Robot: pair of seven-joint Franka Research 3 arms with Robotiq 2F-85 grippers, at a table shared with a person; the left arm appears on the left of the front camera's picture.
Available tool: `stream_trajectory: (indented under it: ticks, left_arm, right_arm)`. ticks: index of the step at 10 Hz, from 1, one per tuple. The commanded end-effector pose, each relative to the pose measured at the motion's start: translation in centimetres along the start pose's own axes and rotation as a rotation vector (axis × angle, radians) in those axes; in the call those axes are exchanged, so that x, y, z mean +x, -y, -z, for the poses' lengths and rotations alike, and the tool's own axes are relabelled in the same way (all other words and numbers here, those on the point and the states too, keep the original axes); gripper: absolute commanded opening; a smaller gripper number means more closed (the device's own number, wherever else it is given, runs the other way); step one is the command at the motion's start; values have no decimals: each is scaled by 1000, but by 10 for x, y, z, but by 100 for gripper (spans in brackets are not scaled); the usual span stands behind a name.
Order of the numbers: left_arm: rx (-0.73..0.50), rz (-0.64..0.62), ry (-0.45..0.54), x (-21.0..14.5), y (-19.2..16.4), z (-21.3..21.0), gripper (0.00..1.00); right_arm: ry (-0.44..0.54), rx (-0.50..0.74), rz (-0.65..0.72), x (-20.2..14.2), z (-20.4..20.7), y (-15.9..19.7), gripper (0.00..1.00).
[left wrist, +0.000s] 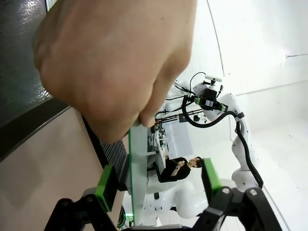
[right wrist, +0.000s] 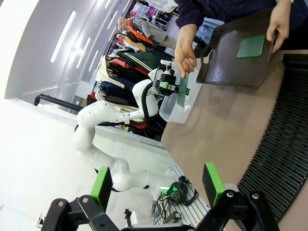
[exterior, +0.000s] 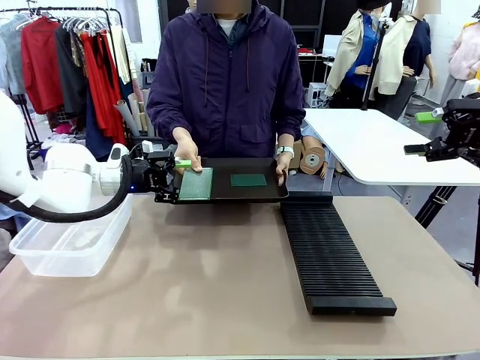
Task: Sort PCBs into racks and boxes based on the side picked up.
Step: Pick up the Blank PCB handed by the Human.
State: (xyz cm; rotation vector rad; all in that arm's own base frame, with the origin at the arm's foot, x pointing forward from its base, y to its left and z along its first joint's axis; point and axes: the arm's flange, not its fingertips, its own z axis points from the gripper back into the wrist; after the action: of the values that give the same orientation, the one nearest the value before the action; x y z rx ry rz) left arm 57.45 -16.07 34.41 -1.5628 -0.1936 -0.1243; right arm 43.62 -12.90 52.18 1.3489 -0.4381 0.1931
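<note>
PCBs first: the held PCB [exterior: 196, 184] is left of centre in the front view, at the left end of the black tray [exterior: 247, 198]. It is gripped by its top edge in the person's pinching hand [exterior: 187, 152]. From the left wrist view this board [left wrist: 138, 178] shows edge-on, hanging below the hand [left wrist: 110, 62].

The left gripper [exterior: 161, 177] comes in from the picture's left and straddles the board. Its green-padded fingers [left wrist: 105, 180] are spread, one pad just beside the board and the other well off it. I cannot tell whether the nearer pad is touching the board.

The second PCB [exterior: 248, 180], a darker green, lies flat on the tray right of the first. The person's other hand [exterior: 283, 161] holds the tray's right end.

The slotted black rack [exterior: 330, 255] lies on the table [exterior: 187, 300], running from just under the tray's right end toward the lower right. The clear tub [exterior: 67, 244] stands at the left edge, below the left arm.

The right gripper [exterior: 420, 149] hangs at the upper right edge, well away from the tray. In its own wrist view its fingers [right wrist: 102, 185] are spread apart with nothing between them.
</note>
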Motion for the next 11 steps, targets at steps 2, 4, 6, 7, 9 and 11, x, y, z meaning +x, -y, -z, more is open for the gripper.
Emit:
stream_trajectory:
  ticks: [2, 4, 6, 7, 9, 11]
  left_arm:
    - [-17, 7, 11, 2, -1, 0, 34]
    - [-18, -6, 5, 2, -1, -2, 0]
    - [-25, -19, -8, 2, -2, -2, 0]
    - [-36, -31, -19, 2, -4, -1, 0]
    - [-31, -39, -46, 1, -5, 1, 0]
    - [-30, -35, -67, 0, -4, 1, 0]
  right_arm:
    - [1, 4, -2, 1, 0, -2, 100]
    - [1, 4, -2, 1, 0, -2, 100]
    - [1, 4, -2, 1, 0, -2, 100]
    - [1, 4, -2, 1, 0, -2, 100]
    - [1, 4, -2, 1, 0, -2, 100]
    - [1, 4, -2, 1, 0, -2, 100]
